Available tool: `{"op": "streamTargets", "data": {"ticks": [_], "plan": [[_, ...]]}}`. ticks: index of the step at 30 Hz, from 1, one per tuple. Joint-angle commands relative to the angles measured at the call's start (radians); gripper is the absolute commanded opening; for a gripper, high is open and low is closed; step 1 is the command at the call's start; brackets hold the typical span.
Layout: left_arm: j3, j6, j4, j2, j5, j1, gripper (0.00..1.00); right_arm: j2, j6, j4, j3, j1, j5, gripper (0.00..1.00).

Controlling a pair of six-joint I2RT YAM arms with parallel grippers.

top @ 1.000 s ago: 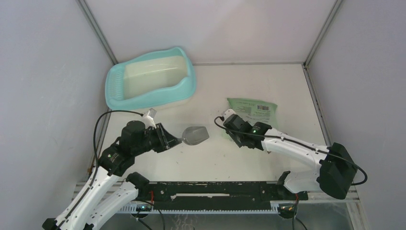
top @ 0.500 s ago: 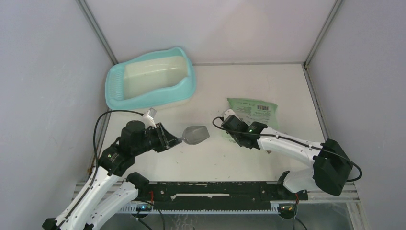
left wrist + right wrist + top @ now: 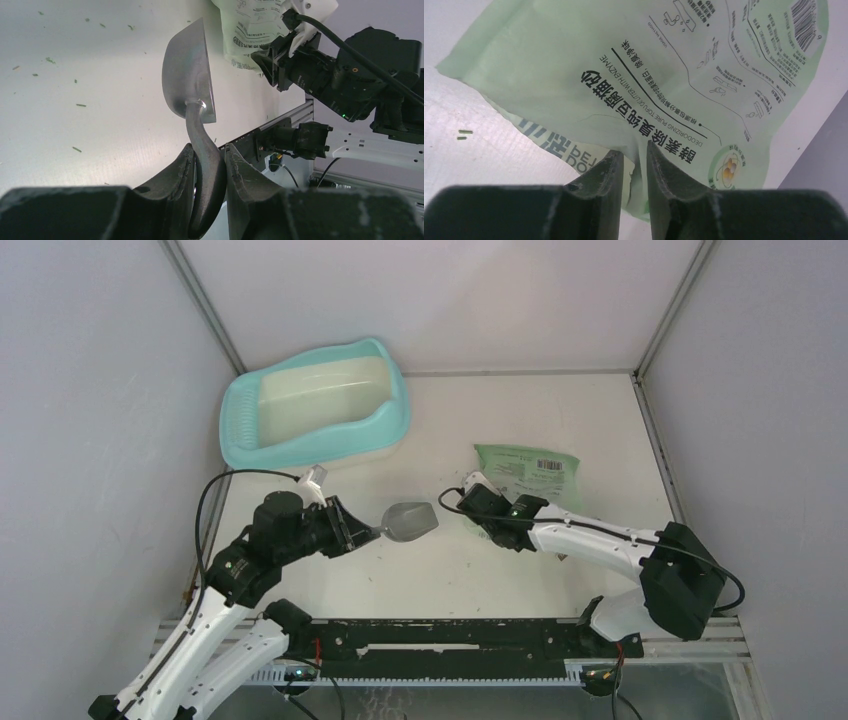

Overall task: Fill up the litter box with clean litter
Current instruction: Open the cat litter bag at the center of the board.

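Between the scoop (image 3: 412,521) jutting right from my left gripper (image 3: 352,528) and my right gripper (image 3: 482,498) there is only a narrow gap of bare table (image 3: 440,570). The bag (image 3: 527,465) lies flat at the right, low enough to pass over. The far middle is open floor from the bag across to the litter box (image 3: 315,405) in the far left corner, whose raised rim blocks a low approach. The left wall (image 3: 100,390) runs just beside it.
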Motion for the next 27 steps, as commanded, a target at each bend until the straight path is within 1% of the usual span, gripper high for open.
{"op": "streamTargets", "data": {"ticks": [1, 2, 3, 4, 7, 10, 16, 23, 27], "plan": [[0.052, 0.016, 0.064, -0.009, 0.032, 0.007, 0.17, 0.013, 0.014, -0.013, 0.042, 0.004, 0.025, 0.25], [0.054, 0.016, 0.064, -0.006, 0.035, 0.007, 0.17, 0.014, 0.018, -0.015, 0.047, 0.004, 0.035, 0.20], [0.058, 0.016, 0.065, -0.003, 0.037, 0.006, 0.18, 0.016, 0.021, -0.019, 0.054, 0.003, 0.047, 0.11], [0.063, 0.017, 0.064, 0.000, 0.040, 0.005, 0.18, 0.016, 0.027, -0.027, 0.062, 0.003, 0.065, 0.00], [0.084, 0.018, 0.058, 0.006, 0.053, 0.005, 0.18, -0.005, 0.056, -0.039, 0.089, 0.008, 0.152, 0.00], [0.103, 0.013, 0.052, 0.012, 0.052, -0.009, 0.18, -0.060, 0.084, -0.026, 0.109, 0.011, 0.242, 0.00], [0.168, -0.034, 0.067, 0.030, 0.018, -0.109, 0.18, -0.130, 0.199, -0.044, 0.184, 0.026, 0.420, 0.00], [0.266, -0.075, 0.103, 0.060, -0.009, -0.191, 0.18, -0.114, 0.363, -0.079, 0.256, 0.103, 0.623, 0.00], [0.277, -0.095, 0.132, 0.071, -0.019, -0.223, 0.18, -0.053, 0.402, -0.076, 0.282, 0.111, 0.607, 0.00]]}}
